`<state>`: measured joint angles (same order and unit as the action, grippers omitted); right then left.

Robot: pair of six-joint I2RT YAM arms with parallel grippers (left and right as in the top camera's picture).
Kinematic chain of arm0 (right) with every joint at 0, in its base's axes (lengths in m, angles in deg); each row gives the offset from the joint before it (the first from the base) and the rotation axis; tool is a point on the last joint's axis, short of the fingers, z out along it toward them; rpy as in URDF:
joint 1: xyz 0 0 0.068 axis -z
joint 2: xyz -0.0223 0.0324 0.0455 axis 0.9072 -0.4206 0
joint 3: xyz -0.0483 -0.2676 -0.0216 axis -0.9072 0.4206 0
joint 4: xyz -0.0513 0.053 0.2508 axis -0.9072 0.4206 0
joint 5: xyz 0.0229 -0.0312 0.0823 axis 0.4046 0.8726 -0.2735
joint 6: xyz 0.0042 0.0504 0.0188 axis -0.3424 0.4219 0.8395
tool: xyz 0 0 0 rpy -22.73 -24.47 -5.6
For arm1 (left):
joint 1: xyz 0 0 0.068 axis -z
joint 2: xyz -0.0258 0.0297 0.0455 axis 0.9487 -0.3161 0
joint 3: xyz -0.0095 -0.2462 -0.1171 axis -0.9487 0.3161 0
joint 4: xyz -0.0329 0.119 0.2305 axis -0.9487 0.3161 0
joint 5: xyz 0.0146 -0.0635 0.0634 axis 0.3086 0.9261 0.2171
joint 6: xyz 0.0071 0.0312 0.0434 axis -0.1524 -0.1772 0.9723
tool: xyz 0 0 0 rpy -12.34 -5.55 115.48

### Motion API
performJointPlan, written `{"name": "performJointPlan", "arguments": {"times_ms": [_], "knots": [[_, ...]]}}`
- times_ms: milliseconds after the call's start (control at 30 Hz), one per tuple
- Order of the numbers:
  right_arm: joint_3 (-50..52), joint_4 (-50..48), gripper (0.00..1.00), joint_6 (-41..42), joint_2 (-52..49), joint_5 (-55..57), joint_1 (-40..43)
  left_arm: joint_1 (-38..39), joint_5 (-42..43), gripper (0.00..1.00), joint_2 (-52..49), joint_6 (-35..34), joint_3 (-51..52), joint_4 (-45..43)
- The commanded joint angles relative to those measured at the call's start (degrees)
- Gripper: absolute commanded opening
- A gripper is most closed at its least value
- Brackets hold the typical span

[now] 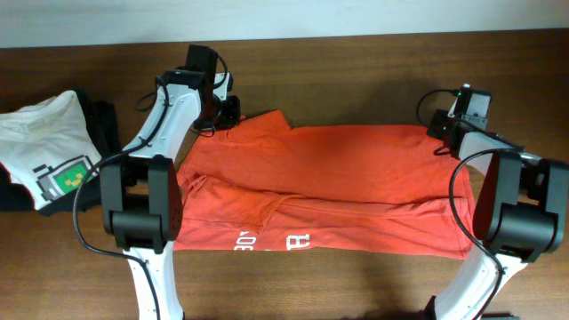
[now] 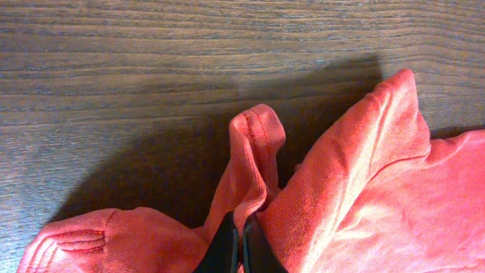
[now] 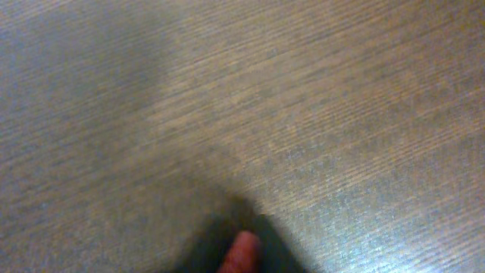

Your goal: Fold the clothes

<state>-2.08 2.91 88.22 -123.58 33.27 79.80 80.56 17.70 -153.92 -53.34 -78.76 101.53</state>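
Shirt point(image 1: 338, 169) dead centre on the table point(image 1: 356, 62), orange-red, lying flat with its long side running left to right. One layer is doubled over, and white letters point(image 1: 271, 242) show along the near edge. Left gripper point(image 1: 224, 114) is up at the far left corner, and its wrist view settles the question: dark fingers point(image 2: 223, 250) pressed tight together on a pinch of cloth, a little loop of hem standing just above them over bare wood. Across to the right gripper point(image 1: 440, 129), at the far right corner, on or just over the shirt's edge, hard to say which. Its wrist view is a blur: wood grain, shadow, one small orange tip at the bottom. Fingers parted or clamped there, I cannot tell. Off at the left edge, a white tee point(image 1: 49, 151) with a green pixel graphic lies on black garments point(image 1: 100, 124), well apart from the shirt.
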Motion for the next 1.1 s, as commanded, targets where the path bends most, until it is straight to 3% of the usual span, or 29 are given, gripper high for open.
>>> {"name": "performJointPlan", "arguments": {"times_ms": [0,200,367,500,733,767,800,833,867,900,1000,1067], "knots": [[-2.71,12.0,0.04,1.6,3.08,-0.13,0.02,0.2,0.09,0.01,1.75,-0.35,-0.39,0.44],[-11.65,47.56,0.04,8.66,18.58,0.17,1.68,0.02,-0.76,0.01,9.62,-0.46,-0.42,8.57],[-11.63,71.97,0.04,8.46,24.83,5.97,4.31,-1.64,-8.39,0.01,15.54,-0.5,-0.42,29.94],[-9.77,75.89,0.04,8.46,24.74,8.46,4.59,-1.66,-8.79,0.01,15.54,-0.46,1.84,37.81],[-2.25,75.43,0.04,8.48,24.74,8.96,4.59,-1.66,-9.11,0.01,15.56,-0.44,15.23,36.87],[-1.73,75.41,0.05,8.48,24.74,9.14,4.59,-1.66,-9.31,0.01,15.56,-0.44,16.76,36.7],[-1.14,75.45,0.15,8.5,24.74,9.11,4.59,-1.66,-9.68,0.01,15.56,-0.44,18.49,36.39],[-0.92,75.67,0.3,8.5,24.74,9.09,4.59,-1.66,-10.56,0.21,15.56,-0.46,19.67,35.91],[-0.92,75.87,0.41,8.5,24.74,9.07,4.59,-1.66,-11.72,0.57,15.54,-0.46,19.91,35.63],[-0.92,76.06,0.49,8.5,24.74,8.94,4.59,-1.66,-12.52,0.71,15.58,-0.46,19.82,35.32],[-0.92,76.48,0.63,8.39,24.74,7.08,4.7,-1.66,-12.61,0.71,15.76,-0.48,19.39,34.58],[-0.85,76.61,0.65,5.44,24.74,3.8,6.12,-1.66,-12.46,0.71,16.2,-0.48,18.05,33.94]]}}
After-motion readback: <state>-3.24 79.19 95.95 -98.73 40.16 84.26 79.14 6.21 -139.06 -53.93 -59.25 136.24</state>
